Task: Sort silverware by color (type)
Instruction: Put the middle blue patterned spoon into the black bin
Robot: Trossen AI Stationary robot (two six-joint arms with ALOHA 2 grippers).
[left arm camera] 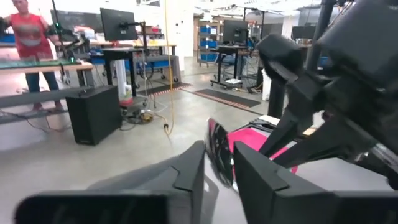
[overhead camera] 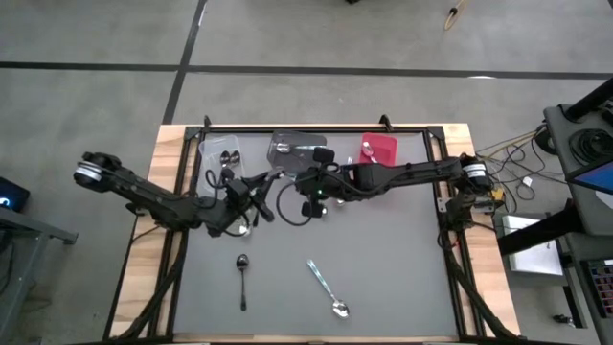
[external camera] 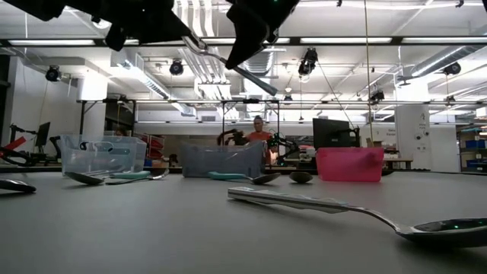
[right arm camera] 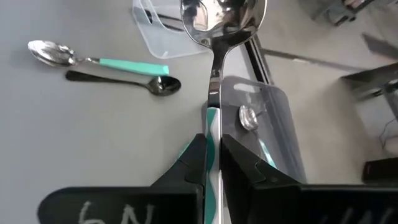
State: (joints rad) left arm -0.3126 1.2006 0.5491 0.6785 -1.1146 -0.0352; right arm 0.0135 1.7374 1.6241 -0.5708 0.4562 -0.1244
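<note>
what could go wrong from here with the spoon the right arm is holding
The right gripper pinches the teal-handled spoon only low on its thin handle, so it could swivel or slip out. The left gripper is close beside it in the air, so the arms might bump. A drop could miss the grey bin.

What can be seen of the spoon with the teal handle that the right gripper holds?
The teal-handled spoon has a shiny silver bowl and neck and a teal-green handle. The right gripper is shut on the handle, and the bowl points away from the wrist. It is lifted off the table, just in front of the dark grey bin. The left gripper's fingers are still around its bowl end.
</note>
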